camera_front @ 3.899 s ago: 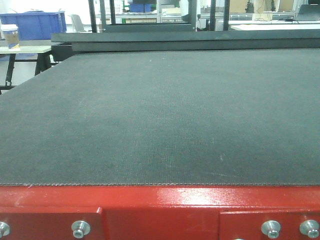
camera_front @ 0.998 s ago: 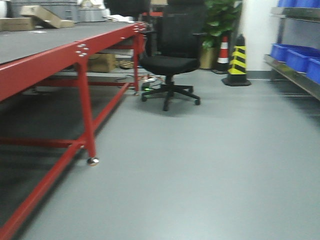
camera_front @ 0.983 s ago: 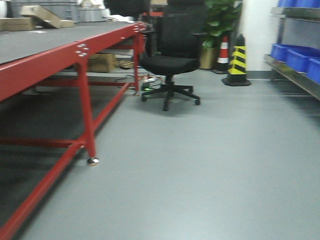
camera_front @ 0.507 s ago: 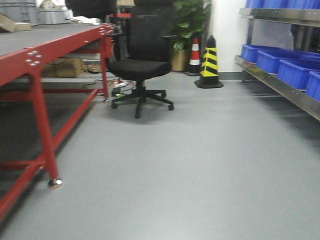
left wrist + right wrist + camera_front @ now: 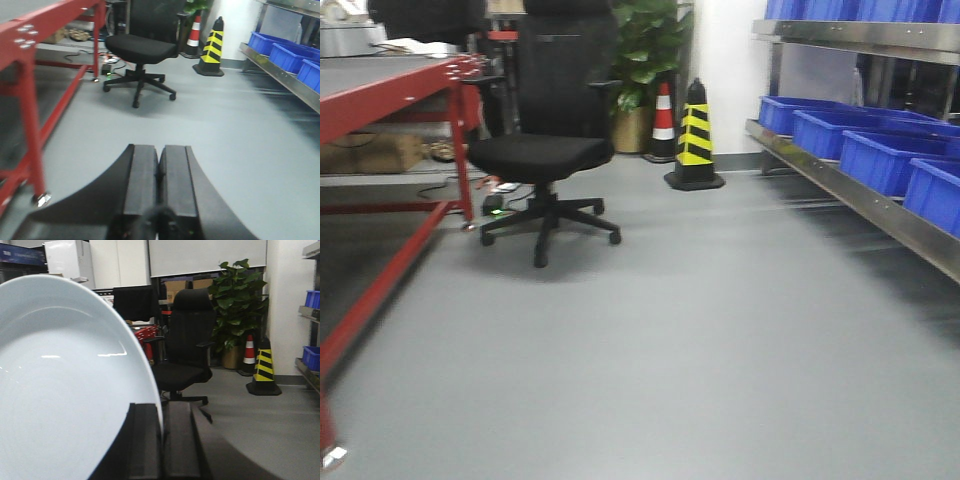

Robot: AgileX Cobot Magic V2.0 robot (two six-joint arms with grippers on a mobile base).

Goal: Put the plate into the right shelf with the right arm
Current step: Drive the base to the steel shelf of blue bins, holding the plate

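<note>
The plate (image 5: 65, 390) stands on edge in the right arm's jaws, which are pinched narrow on its lower rim. In the right wrist view its white hollow face spreads up and to the left of them, so the plate's plane runs roughly along the jaws' reach. The right shelf (image 5: 865, 195) lies off to the right of plate and jaws. Its steel rail runs lengthways away from the robot, and blue bins (image 5: 875, 150) fill the level in view. The right arm is on the shelf's side, the nearer of the two. The left jaws are closed flat on each other, holding nothing. I judge the move turns on swinging rightward to face the rack. Ahead stand an office chair (image 5: 545, 150), a yellow-and-black cone (image 5: 693, 135) and a plant (image 5: 645, 45); the red table (image 5: 380, 95) is to the left. None of these stands between plate and shelf.
</note>
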